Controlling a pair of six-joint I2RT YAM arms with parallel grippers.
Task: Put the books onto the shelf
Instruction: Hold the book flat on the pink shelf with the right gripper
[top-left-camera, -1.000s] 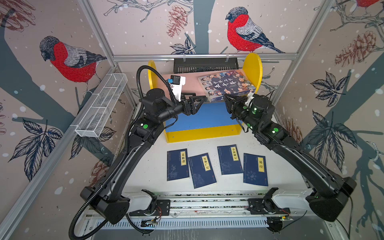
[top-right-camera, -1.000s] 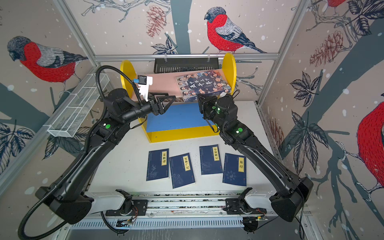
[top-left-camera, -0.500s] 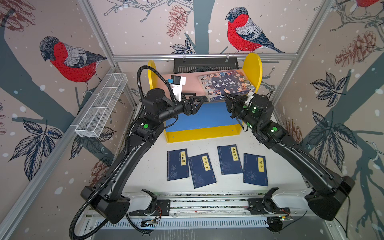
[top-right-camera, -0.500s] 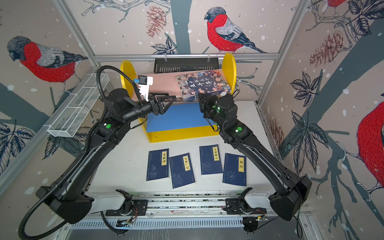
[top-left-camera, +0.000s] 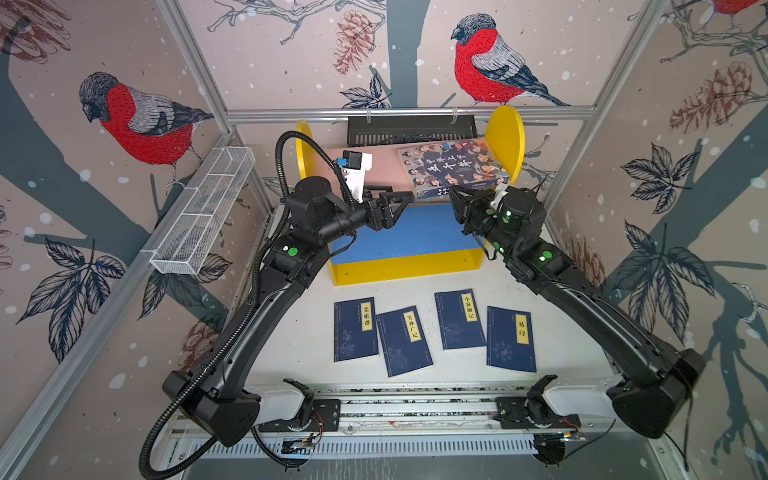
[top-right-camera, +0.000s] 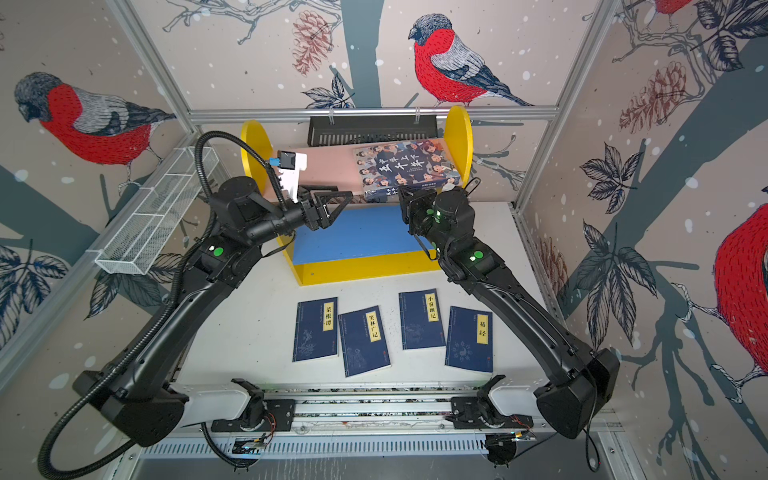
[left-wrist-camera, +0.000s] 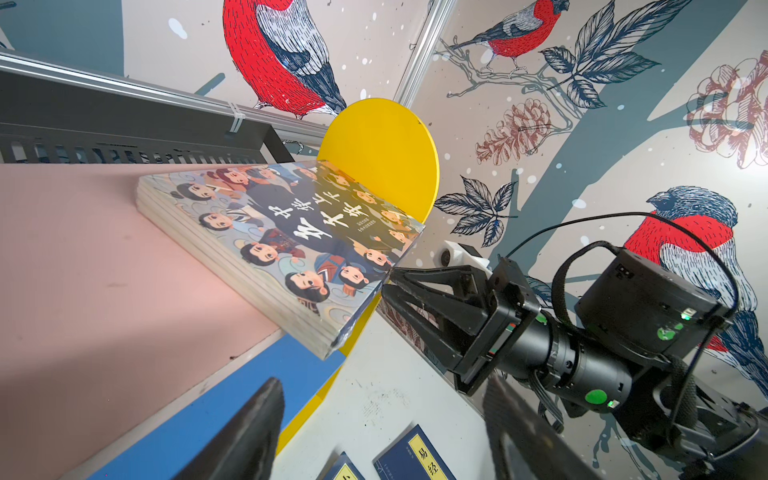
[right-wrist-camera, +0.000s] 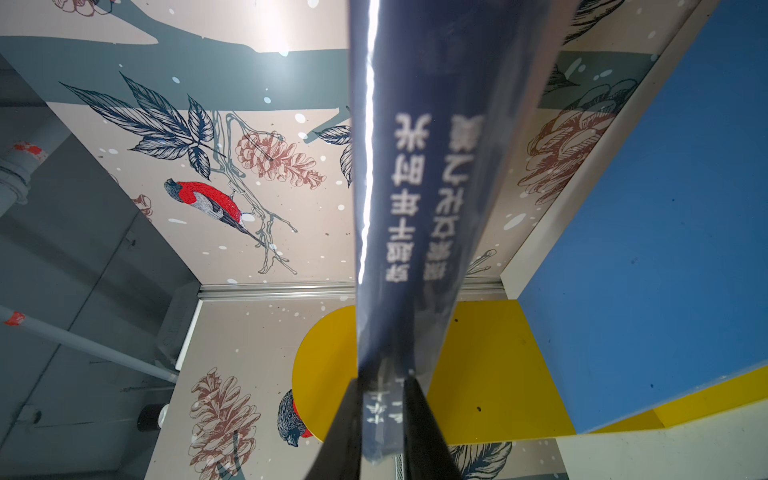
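The shelf has yellow side panels (top-left-camera: 505, 139), a pink upper board (top-left-camera: 382, 174) and a blue lower board (top-left-camera: 415, 232). A thick book with a cartoon-people cover (top-left-camera: 451, 166) (top-right-camera: 409, 168) (left-wrist-camera: 282, 241) lies flat on the pink board's right part, and its near corner overhangs the front edge. My right gripper (top-left-camera: 453, 193) (right-wrist-camera: 382, 399) is nearly shut, its fingertips pressed against that book's dark spine (right-wrist-camera: 419, 187). My left gripper (top-left-camera: 409, 197) (left-wrist-camera: 382, 424) hangs open and empty just left of the book, in front of the pink board. Several thin navy books (top-left-camera: 355, 328) (top-left-camera: 511, 338) lie flat on the table before the shelf.
A white wire mesh basket (top-left-camera: 203, 212) hangs on the left wall. A black slotted tray (top-left-camera: 409, 129) sits behind the shelf on the back rail. The arms' mounting rail (top-left-camera: 415, 409) runs along the table's front edge.
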